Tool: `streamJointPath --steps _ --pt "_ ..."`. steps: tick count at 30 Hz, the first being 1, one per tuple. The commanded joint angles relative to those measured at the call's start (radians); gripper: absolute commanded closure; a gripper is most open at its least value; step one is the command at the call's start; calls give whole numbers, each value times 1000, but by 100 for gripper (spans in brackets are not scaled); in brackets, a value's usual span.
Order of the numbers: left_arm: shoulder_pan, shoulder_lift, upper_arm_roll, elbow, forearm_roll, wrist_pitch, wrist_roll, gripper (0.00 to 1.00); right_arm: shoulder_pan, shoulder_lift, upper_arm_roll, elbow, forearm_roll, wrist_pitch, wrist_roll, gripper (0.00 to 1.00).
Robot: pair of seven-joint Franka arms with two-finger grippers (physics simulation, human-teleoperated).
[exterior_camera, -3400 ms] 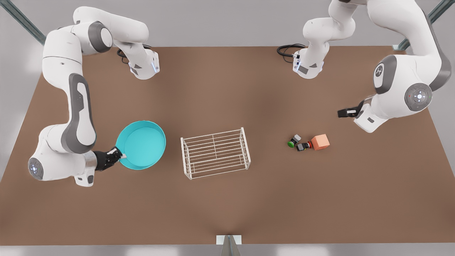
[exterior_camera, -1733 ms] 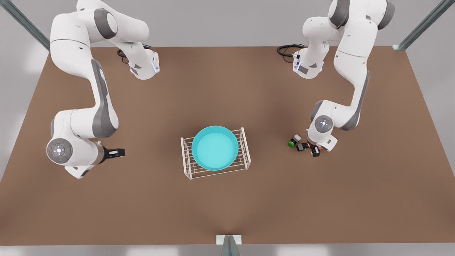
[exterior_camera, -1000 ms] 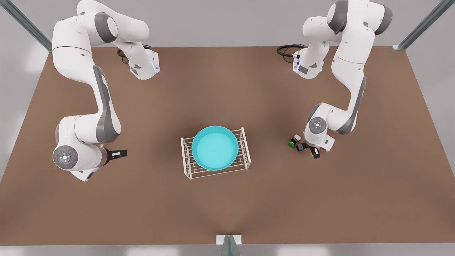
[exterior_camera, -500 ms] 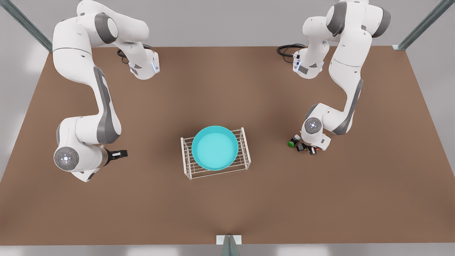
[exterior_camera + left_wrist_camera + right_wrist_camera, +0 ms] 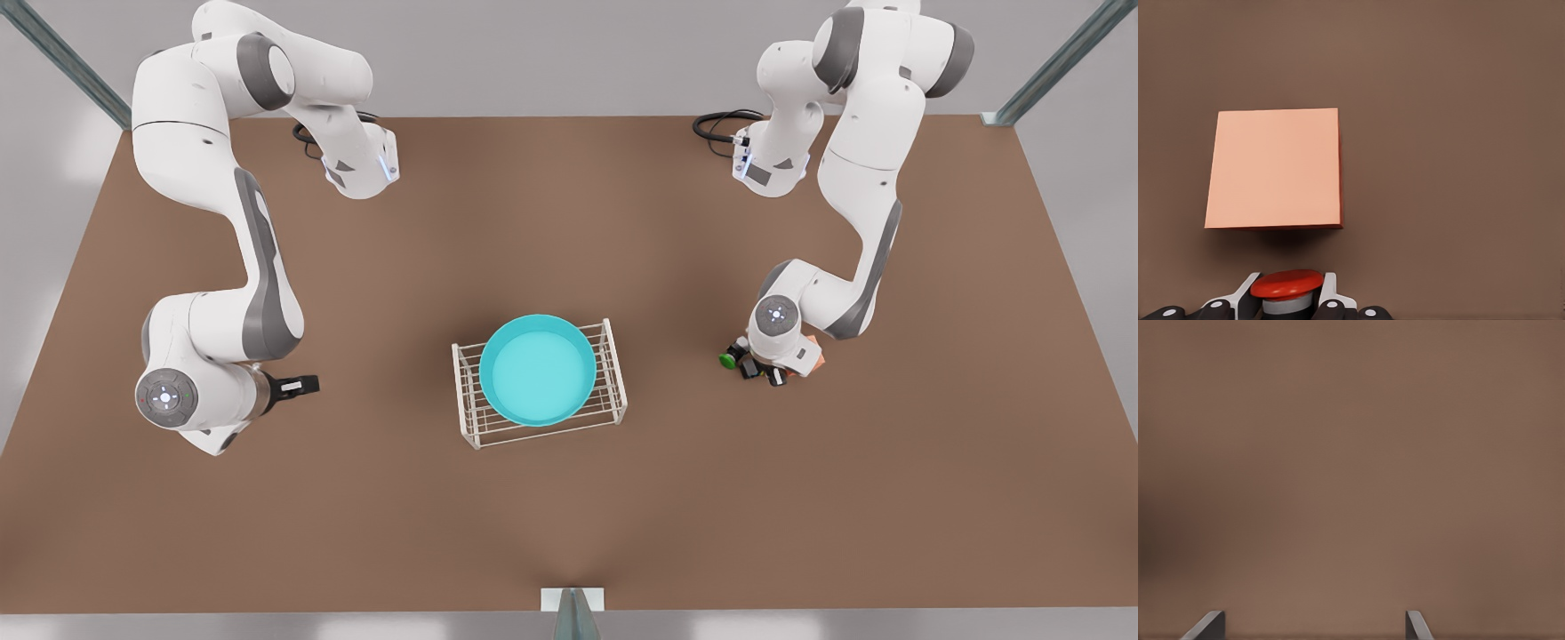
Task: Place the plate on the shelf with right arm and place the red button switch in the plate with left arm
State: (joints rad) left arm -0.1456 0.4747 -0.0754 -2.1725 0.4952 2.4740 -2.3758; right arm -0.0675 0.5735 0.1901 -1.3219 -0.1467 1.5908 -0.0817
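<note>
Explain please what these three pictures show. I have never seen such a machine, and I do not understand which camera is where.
Two white robot arms work over a brown table, in a computer simulation. The big picture looks down from above. The others come from cameras on the wrists. The turquoise plate lies on the white wire shelf. The left gripper is at the front view's right, its fingers around the red button switch, beside an orange cube and a green-capped switch. The right gripper waits open at the front view's left.

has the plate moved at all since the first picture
Yes. The plate was on the table toward the front view's left of the wire rack; now it sits on top of the rack.
</note>
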Motion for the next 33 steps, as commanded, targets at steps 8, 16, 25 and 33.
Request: streamJointPath --steps 8,16,25,33 --pt "1 -10 2 3 20 -40 17 61 -1 -1 0 1 2 -2 -4 0" --pt "0 -30 -12 54 12 -129 35 61 0 0 0 1 4 0 -3 0" --pt "0 -25 -67 217 -47 -303 83 64 -1 3 -1 1 4 0 -4 0" --pt "-2 -28 -196 408 -181 -540 73 64 0 3 -1 1 4 0 -4 0"
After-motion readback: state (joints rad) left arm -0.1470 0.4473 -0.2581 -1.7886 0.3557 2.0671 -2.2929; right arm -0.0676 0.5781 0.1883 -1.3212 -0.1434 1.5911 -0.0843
